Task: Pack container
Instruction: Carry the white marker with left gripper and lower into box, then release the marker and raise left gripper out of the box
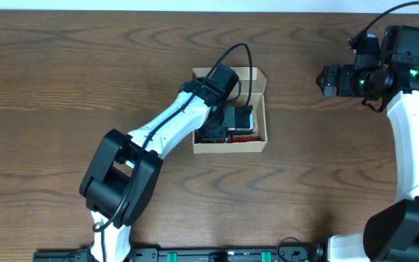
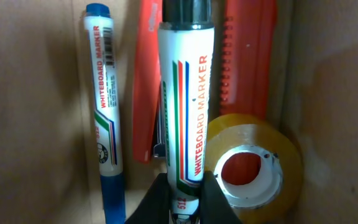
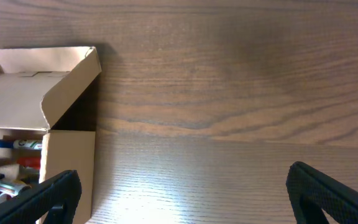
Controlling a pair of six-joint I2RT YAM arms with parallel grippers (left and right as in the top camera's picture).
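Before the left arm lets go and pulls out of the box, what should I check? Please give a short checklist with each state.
1. Black-capped marker sits between the left gripper fingers, inside the container: ok.
2. Marker resting fully on the contents below: cannot tell.
3. Blue marker, tape roll and red tool lie inside: ok.
4. Flap lid stands open: ok.
5. Right gripper open, empty, apart from the container: ok.

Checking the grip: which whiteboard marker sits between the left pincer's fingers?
The dark-capped marker in the middle; the blue-capped marker lies free beside it.
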